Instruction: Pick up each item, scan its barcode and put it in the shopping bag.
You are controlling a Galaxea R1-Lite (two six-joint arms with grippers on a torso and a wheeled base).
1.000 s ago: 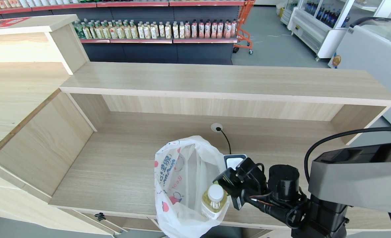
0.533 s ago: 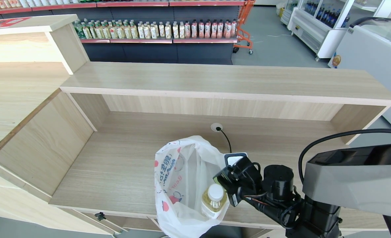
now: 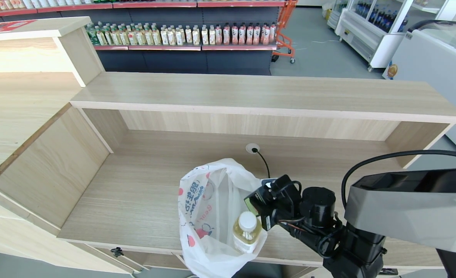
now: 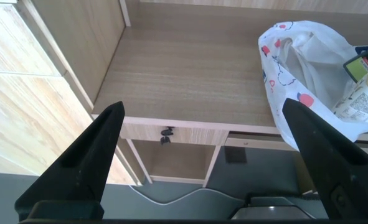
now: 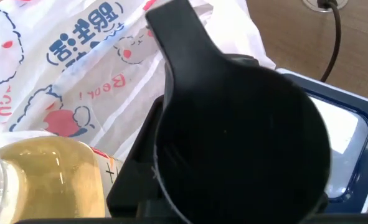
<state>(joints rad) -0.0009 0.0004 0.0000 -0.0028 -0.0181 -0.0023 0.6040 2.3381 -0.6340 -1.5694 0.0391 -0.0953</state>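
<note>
Bottle (image 3: 246, 231) of pale yellow drink, white-capped and upright, sat inside the open mouth of the shopping bag (image 3: 206, 200), against the bag's wall on the robot's right. The right hand (image 3: 255, 210) was closed on a small dark box with a green end, beside the bottle, with its fingers over the bag's rim. In the right wrist view the bottle's shoulder (image 5: 43, 174) lay just beside the dark finger (image 5: 233, 124), with the printed plastic behind it.

The bag, white with red and blue prints, stood at the near edge of the counter (image 3: 135, 193), and its lower part hung over the front. Just behind the right hand, a flat scanner (image 5: 352, 124) with a blue rim and a pale face lay on the counter. A black cable (image 3: 264, 164) ran from it to a round port (image 3: 252, 148) farther back.

The left hand (image 4: 202, 107) hung off the counter's front edge, well apart from the bag, its two fingers (image 4: 78, 168) spread wide and holding nothing.

Beyond the counter's raised top ran a shelf of drinks (image 3: 181, 34), and glass-fronted coolers (image 3: 370, 34) stood off to the right.
</note>
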